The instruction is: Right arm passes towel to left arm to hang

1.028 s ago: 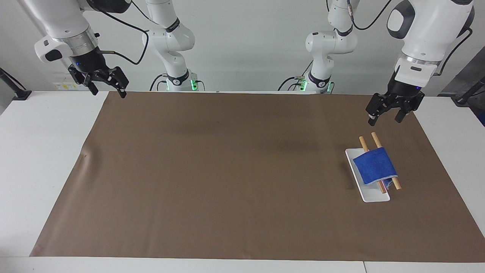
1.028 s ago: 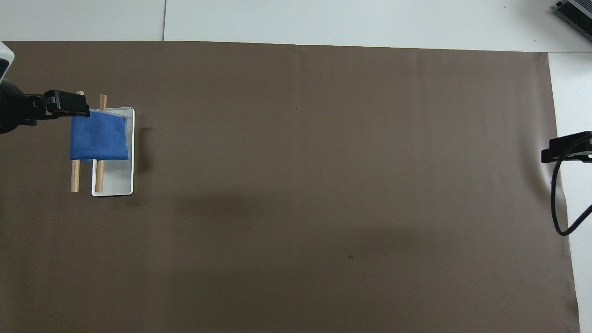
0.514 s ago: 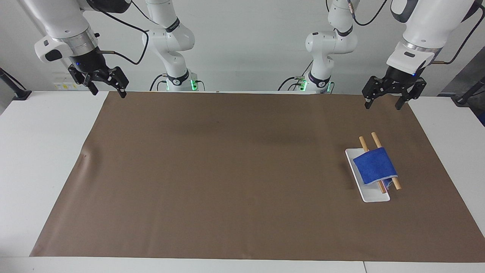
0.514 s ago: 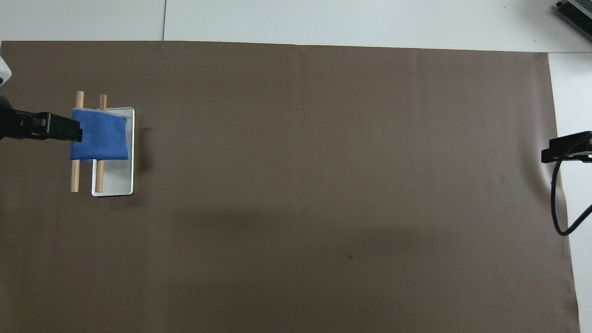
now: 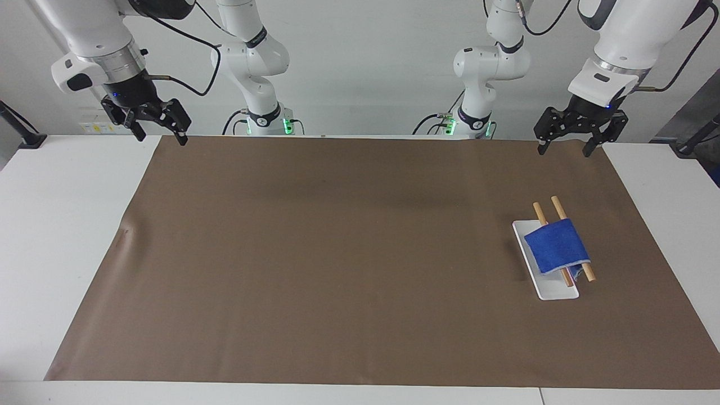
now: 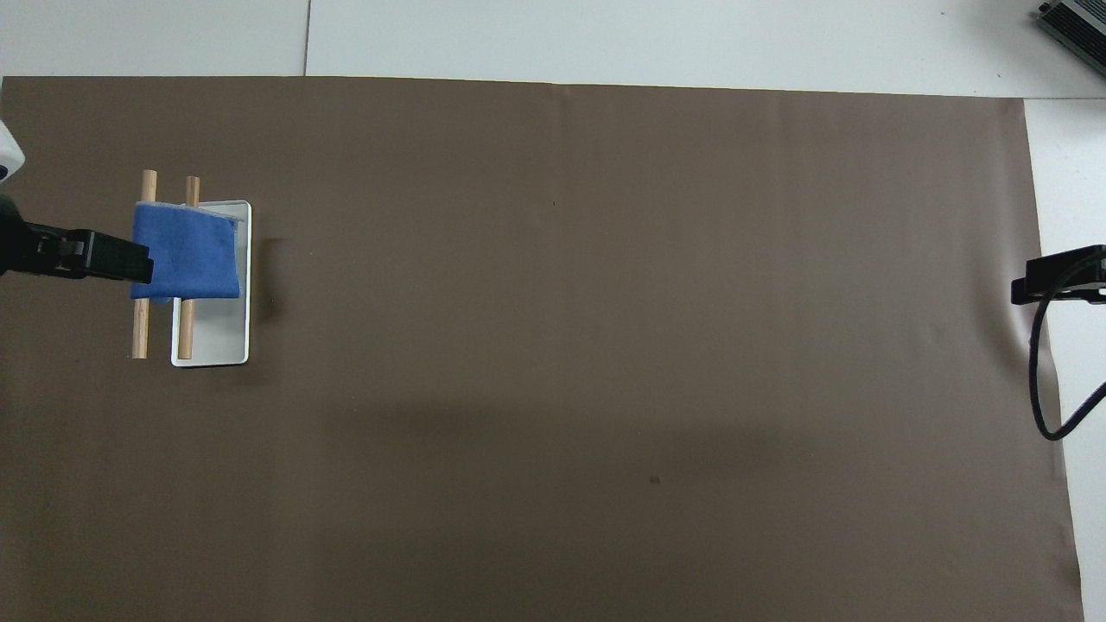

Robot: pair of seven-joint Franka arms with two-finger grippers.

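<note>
The bright-blue towel (image 5: 557, 246) (image 6: 186, 262) hangs draped over the two wooden bars (image 5: 540, 212) of a small rack with a white base (image 5: 554, 291) (image 6: 212, 341), toward the left arm's end of the table. My left gripper (image 5: 563, 152) hangs open and empty in the air high above the rack. In the overhead view one of its fingers (image 6: 104, 259) overlaps the towel's edge. My right gripper (image 5: 161, 139) waits open and empty over the mat's edge at the right arm's end.
A brown mat (image 5: 337, 253) covers most of the white table (image 5: 56, 225). A black cable (image 6: 1041, 380) hangs from the right arm over the mat's edge. A grey device (image 6: 1076, 22) sits at the table's corner farthest from the robots.
My left gripper has risen and drawn back a little toward the robots' end of the mat. The towel, the rack and the right arm have not moved.
</note>
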